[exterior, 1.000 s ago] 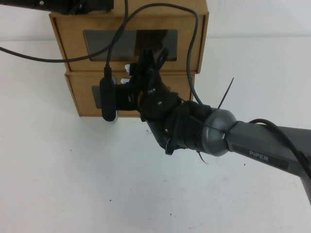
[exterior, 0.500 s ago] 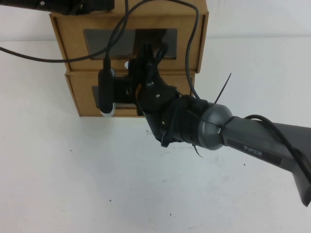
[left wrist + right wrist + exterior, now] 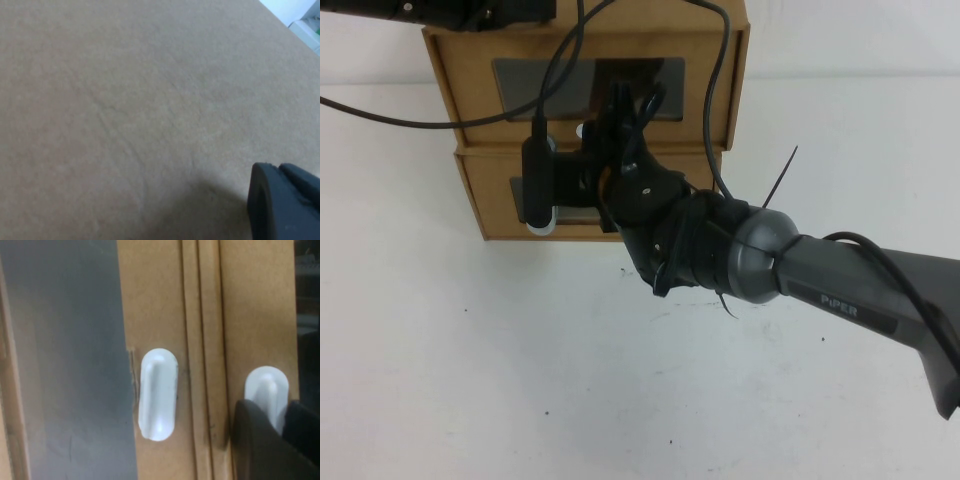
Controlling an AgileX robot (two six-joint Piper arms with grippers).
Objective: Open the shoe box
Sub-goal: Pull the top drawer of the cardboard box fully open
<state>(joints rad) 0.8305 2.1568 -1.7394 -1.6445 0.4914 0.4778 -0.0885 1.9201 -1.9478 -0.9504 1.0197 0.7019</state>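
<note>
On the white table (image 3: 470, 380), the largest risk is lying with the stack. The upper brown cardboard shoe box (image 3: 715, 90) is sitting on the lower brown cardboard shoe box (image 3: 485, 205), so a pull on either front could be dragging both boxes toward the robot instead of opening one. The left gripper (image 3: 282, 202) is sitting close over plain cardboard, apparently the top of the stack, where it may be steadying things; whether it is open I cannot tell.

The right gripper (image 3: 276, 417) is pinching a small white oval plastic handle (image 3: 266, 385), but only near the handle's end, so a jerky or skewed pull could be slipping it off. A second white oval handle (image 3: 158, 394) is sitting just beside it, across the seam between the two fronts. Which box the gripped handle belongs to I cannot tell. The boxes are standing at the far side of the table, directly ahead of the right gripper.
</note>
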